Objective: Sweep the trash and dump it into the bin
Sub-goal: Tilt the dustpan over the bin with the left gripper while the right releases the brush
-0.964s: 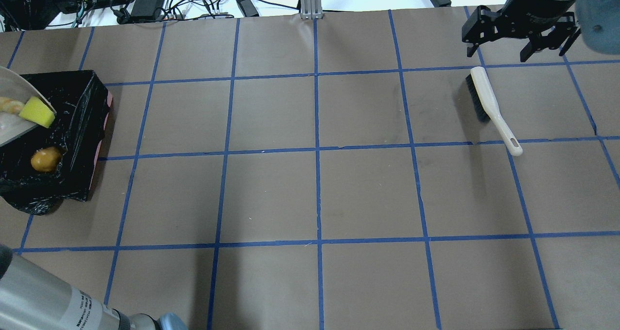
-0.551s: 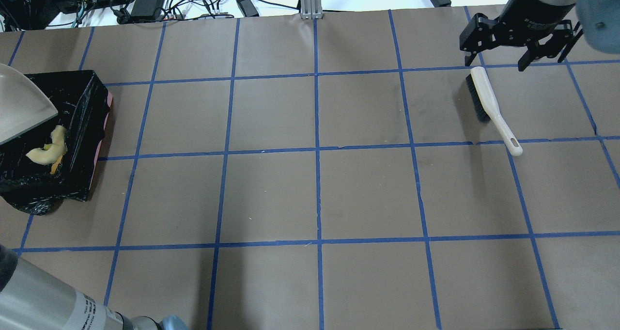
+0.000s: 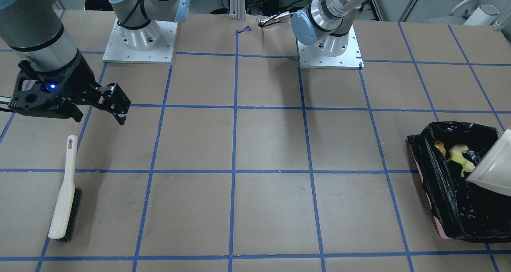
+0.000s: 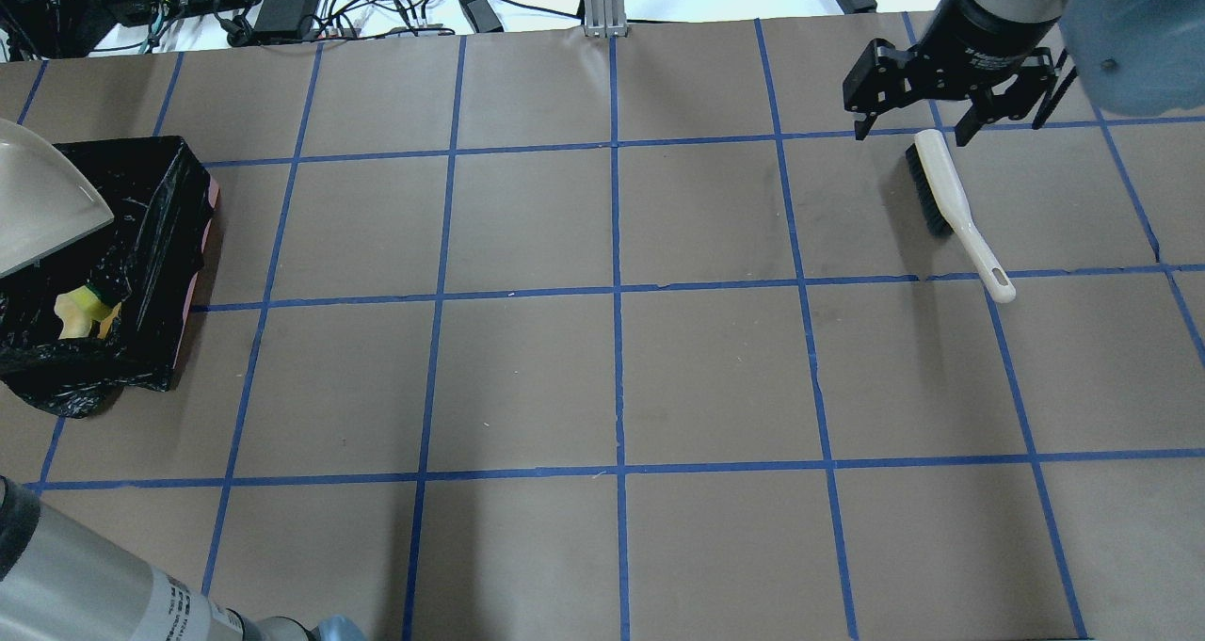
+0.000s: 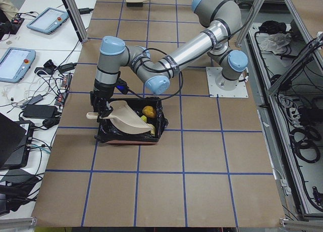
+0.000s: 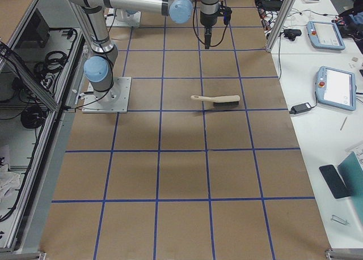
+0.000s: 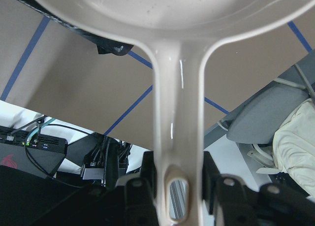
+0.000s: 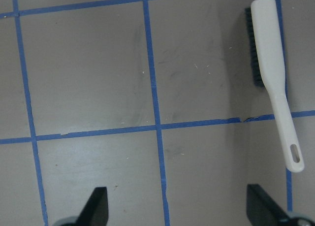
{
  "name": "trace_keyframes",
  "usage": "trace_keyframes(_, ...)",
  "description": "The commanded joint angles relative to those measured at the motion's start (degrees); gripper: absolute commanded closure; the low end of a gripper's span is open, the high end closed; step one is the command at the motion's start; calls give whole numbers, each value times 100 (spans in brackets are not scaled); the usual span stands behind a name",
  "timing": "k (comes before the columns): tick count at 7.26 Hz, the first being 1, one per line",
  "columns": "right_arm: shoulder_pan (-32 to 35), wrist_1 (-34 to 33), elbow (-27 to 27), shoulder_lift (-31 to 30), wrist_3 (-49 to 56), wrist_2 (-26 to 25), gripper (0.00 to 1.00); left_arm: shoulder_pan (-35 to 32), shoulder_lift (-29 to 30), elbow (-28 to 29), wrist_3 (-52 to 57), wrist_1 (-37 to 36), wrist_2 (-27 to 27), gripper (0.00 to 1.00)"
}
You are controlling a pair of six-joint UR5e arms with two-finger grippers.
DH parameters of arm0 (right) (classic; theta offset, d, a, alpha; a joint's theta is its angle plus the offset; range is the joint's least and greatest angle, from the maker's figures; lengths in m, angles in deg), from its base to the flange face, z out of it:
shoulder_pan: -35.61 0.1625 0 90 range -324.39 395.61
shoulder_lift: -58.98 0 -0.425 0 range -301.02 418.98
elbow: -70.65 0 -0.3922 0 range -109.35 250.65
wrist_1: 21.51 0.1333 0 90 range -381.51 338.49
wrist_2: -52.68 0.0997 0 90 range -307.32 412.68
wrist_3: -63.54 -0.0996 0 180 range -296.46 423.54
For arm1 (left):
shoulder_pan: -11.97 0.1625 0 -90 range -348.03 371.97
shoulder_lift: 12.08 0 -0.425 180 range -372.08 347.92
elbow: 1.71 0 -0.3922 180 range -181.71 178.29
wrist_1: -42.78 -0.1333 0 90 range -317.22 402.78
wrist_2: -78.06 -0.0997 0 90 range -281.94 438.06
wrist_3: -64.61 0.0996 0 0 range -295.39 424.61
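Note:
The trash (image 4: 80, 310) lies inside the bin (image 4: 160, 246), which is lined with black plastic and stands at the table's left edge. In the front view the brown lump (image 3: 439, 146) and the yellow and tan pieces (image 3: 459, 156) rest on the liner (image 3: 447, 200). My left gripper (image 7: 178, 177) is shut on the handle of the cream dustpan (image 7: 177, 113) and holds the tilted, empty pan (image 4: 38, 203) over the bin. My right gripper (image 4: 911, 133) is open and empty above the far end of the brush (image 4: 946, 194).
The brush (image 3: 64, 196) lies flat on the brown paper at the far right, with its handle pointing toward the robot. It also shows in the right wrist view (image 8: 270, 63). Cables and power bricks (image 4: 282, 1) lie beyond the table's far edge.
The yellow wedge and the tan peel slid off the dustpan into the bin onto the brown lump. My right gripper moved left, over the brush's far end.

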Motion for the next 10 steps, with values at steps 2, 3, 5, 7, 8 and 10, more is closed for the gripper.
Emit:
trace_keyframes(2,260,-7,4,137,0,-5,0,-12,-185,21,-412,751,300,96)
trace_keyframes(3,260,63,4,58,0,-22,0,-47,-290,21,-798,1181,483,97)
trace_keyframes(5,269,168,13,-144,0,-31,0,-327,-431,21,-1694,1832,634,97)
trace_keyframes(7,269,292,13,-188,0,-84,0,-853,-467,21,-3053,2456,906,98)
trace_keyframes(8,269,292,13,-188,9,-101,0,-1222,-354,-5,-3722,2607,916,97)
trace_keyframes(10,260,283,13,-171,96,-110,0,-1864,-195,-136,-5268,2609,855,97)
